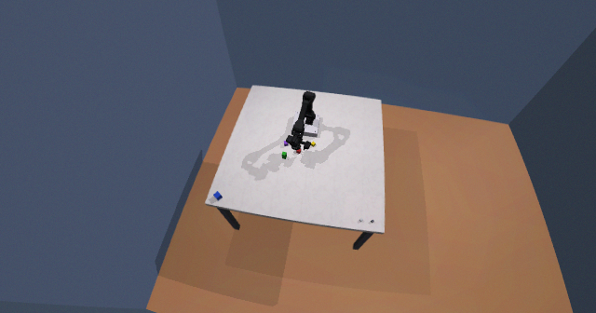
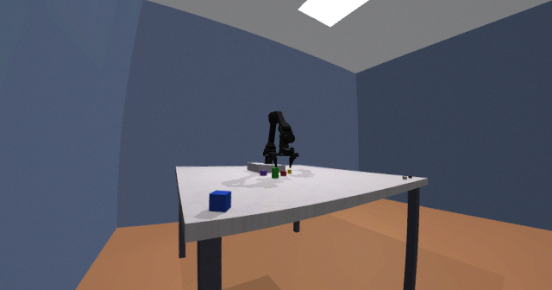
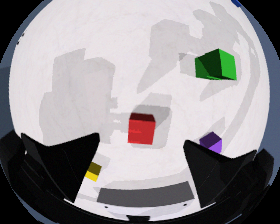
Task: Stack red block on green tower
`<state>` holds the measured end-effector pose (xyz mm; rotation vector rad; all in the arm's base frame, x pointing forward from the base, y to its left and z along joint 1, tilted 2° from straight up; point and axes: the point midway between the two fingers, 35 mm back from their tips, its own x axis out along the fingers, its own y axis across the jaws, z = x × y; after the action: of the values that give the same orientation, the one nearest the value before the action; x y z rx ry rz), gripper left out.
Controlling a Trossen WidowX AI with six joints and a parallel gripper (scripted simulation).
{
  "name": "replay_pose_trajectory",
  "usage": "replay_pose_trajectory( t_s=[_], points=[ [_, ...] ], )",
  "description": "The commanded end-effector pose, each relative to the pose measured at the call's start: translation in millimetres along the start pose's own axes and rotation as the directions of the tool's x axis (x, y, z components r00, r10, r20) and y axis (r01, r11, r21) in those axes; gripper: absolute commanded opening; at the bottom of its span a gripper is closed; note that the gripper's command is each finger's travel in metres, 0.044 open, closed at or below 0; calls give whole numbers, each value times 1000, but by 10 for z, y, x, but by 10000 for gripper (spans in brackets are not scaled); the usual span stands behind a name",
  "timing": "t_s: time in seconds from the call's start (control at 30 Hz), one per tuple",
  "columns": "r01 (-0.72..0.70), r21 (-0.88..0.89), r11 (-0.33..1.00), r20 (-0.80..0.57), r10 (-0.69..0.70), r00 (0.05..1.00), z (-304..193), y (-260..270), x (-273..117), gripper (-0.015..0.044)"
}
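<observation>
So the pincer (image 1: 301, 147) (image 2: 284, 166) (image 3: 143, 141) was wide open w/ nothing in it, pointing down just above the surface (image 1: 335, 183) (image 2: 302, 191) (image 3: 36, 60). The red block (image 1: 298, 151) (image 2: 283, 173) (image 3: 141, 130) sat on the surface, and in the wrist cam it showed btwn the two fingertips, a bit ahead of them. Green tower (image 1: 284, 155) (image 2: 275, 173) (image 3: 216, 66) was upright nearby, apart from the red one, so the red block wasn't stacked yet tbh. Purple block (image 1: 286, 143) (image 2: 263, 173) (image 3: 211, 143) and yellow block (image 1: 313, 143) (image 2: 290, 172) (image 3: 93, 171) were on opposite sides of the red one, closer to the arm's base (image 1: 311, 133) (image 2: 254, 167) (image 3: 146, 194). Blue block (image 1: 217, 196) (image 2: 220, 201) (image 3: 236, 2) was way off near a corner, fwiw.
</observation>
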<state>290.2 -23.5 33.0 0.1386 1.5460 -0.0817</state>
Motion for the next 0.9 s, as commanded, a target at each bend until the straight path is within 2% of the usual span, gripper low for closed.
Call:
replay_pose_trajectory(
  t_s=[0.0, 0.87],
  points=[
    [-5, 5, 1000, 2, 5, 1000, 4, 12, 42, 440],
    [-5, 5, 1000, 1, 5, 1000, 2, 15, 391, 440]
  ],
)
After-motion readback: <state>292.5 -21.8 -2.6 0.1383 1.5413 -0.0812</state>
